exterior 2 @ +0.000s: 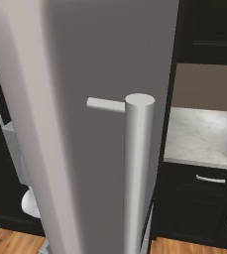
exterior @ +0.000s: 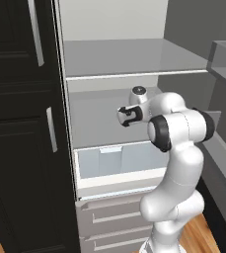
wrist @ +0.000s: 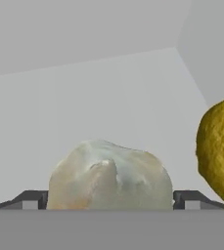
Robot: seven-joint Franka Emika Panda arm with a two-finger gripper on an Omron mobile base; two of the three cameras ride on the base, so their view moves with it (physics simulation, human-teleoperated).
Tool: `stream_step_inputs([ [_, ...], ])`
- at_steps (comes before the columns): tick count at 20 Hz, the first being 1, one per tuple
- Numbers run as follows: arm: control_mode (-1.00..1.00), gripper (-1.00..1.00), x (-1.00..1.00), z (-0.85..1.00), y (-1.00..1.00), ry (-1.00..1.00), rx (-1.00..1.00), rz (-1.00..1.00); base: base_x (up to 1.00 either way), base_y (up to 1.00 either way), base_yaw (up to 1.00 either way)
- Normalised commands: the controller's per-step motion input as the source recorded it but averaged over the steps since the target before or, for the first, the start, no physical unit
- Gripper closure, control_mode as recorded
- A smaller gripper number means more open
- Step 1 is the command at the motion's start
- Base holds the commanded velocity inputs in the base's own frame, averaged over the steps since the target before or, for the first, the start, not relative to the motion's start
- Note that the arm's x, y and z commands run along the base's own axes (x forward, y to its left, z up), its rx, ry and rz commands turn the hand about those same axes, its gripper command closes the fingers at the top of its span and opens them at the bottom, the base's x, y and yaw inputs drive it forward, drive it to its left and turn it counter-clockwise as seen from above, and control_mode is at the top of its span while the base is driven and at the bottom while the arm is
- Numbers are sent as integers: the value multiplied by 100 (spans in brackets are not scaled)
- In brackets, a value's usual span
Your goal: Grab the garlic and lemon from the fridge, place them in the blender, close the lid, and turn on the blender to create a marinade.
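The tool (wrist: 111, 204) shows little of itself: in the hand view just its 2 dark fingertips (wrist: 31, 200), cut off by the bottom of the frame, standing wide apart with the garlic (wrist: 110, 177) between them. Whether the tips touch the bulb I cannot tell; nothing is clamped. The garlic's lower part is hidden at the bottom edge. Just to the tool's right sits the lemon (wrist: 219, 151), cut off by the frame edge, apart from the garlic. Beyond both, the fridge (exterior: 134, 59) has open pale floor up to the back wall, where a side wall meets it ahead and to the right. In the left base view the tool is plainly visible inside the fridge, but both foods are hidden. In the right base view the fridge door (exterior 2: 85, 74) and its handle (exterior 2: 137, 173) stand close.
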Motion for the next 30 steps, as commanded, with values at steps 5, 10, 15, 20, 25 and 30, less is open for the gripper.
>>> stream_step_inputs([
  [5, -100, -100, 17, -20, 0, 0, 0, 0, 0, 0, 0],
  [10, -100, 100, 8, -27, 0, 0, 0, 0, 0, 0, 0],
  [15, -100, 100, -10, -22, 0, -4, 0, 0, 0, 0, 0],
  [20, -100, 100, -68, -5, 0, -15, 3, 0, 0, 0, 0],
  [25, -100, 100, -99, 0, 0, -22, 5, 0, 0, 0, 0],
  [30, -100, 100, -100, 29, 19, -6, 1, 0, 0, 0, 0],
])
